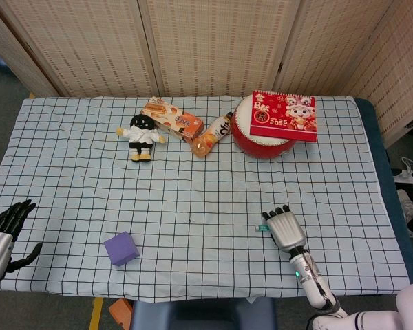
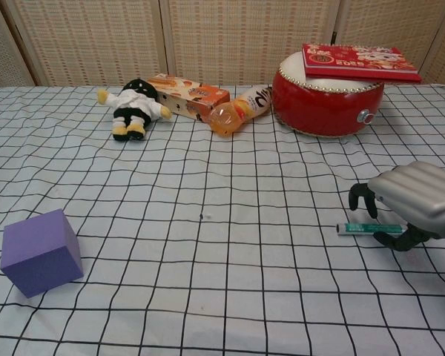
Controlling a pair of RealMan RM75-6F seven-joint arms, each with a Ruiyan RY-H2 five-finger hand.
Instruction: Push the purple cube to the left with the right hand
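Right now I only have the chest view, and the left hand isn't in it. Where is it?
Observer: The left hand is at the near left edge of the table, fingers spread, holding nothing.
Operator: Is it touching the purple cube?
Observer: No. From above, the purple cube sits apart from it, to its right, with checked cloth between them.
Operator: Anything in the lane between my right hand and the cube?
Observer: In the head view the right hand lies far to the cube's right, and only the green marker, right by its fingers, shows between the two.
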